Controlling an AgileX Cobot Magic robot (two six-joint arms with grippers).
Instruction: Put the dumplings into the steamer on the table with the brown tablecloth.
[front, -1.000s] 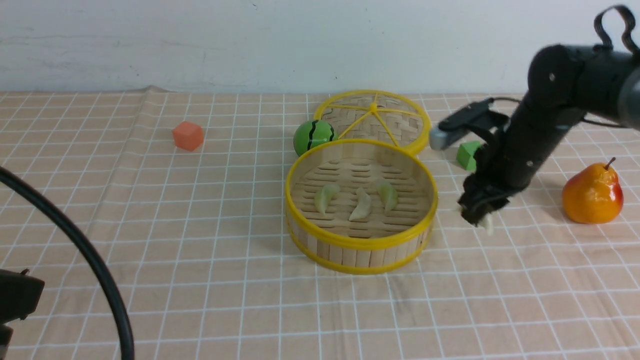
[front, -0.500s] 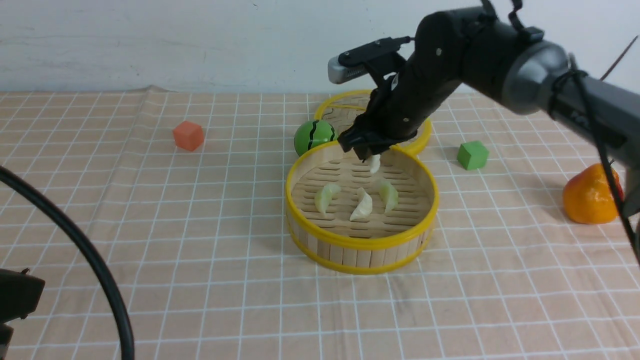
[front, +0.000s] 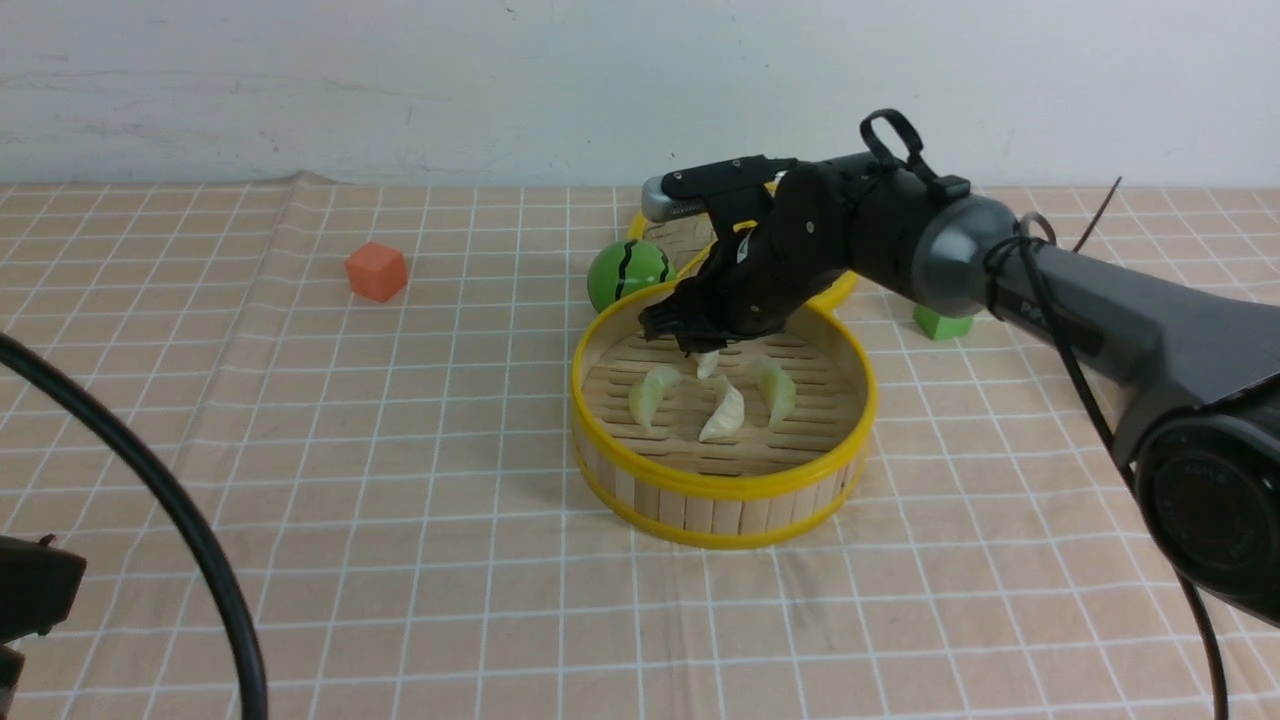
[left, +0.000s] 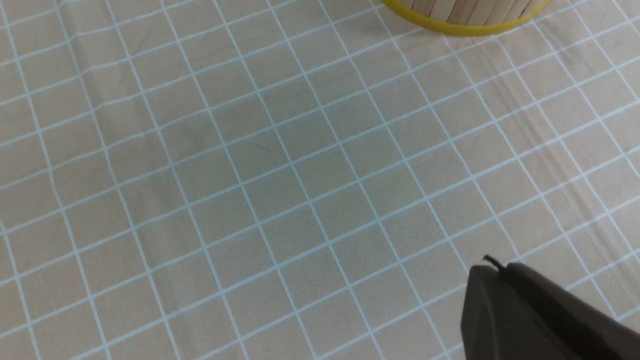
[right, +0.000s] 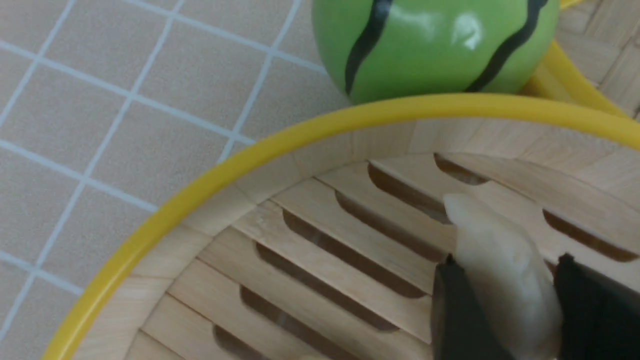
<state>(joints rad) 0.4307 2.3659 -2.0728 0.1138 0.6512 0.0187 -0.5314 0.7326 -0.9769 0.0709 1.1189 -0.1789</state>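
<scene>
Three dumplings (front: 725, 410) lie side by side on the slatted floor of the steamer (front: 720, 487), which sits at the centre of the front view on the brown tablecloth (front: 400, 450). The right gripper (front: 700, 347) reaches into the basket from the upper right, with a fourth dumpling (front: 707, 364) at its tips, just above the row. Behind stand the lid (front: 690, 240) and a striped green ball (front: 625, 270). An orange cube (front: 376, 271) is at upper left and a green cube (front: 940, 323) at right.

In the left wrist view, the left gripper (left: 500, 300), jaws pressed together, hangs over bare cloth, with the steamer's wall (left: 465, 10) well off.

In the right wrist view, the fourth dumpling (right: 492, 235) stands between the two dark fingers (right: 460, 310) of the right gripper (right: 505, 260), its tip at the slats. I cannot tell whether they pinch it.
</scene>
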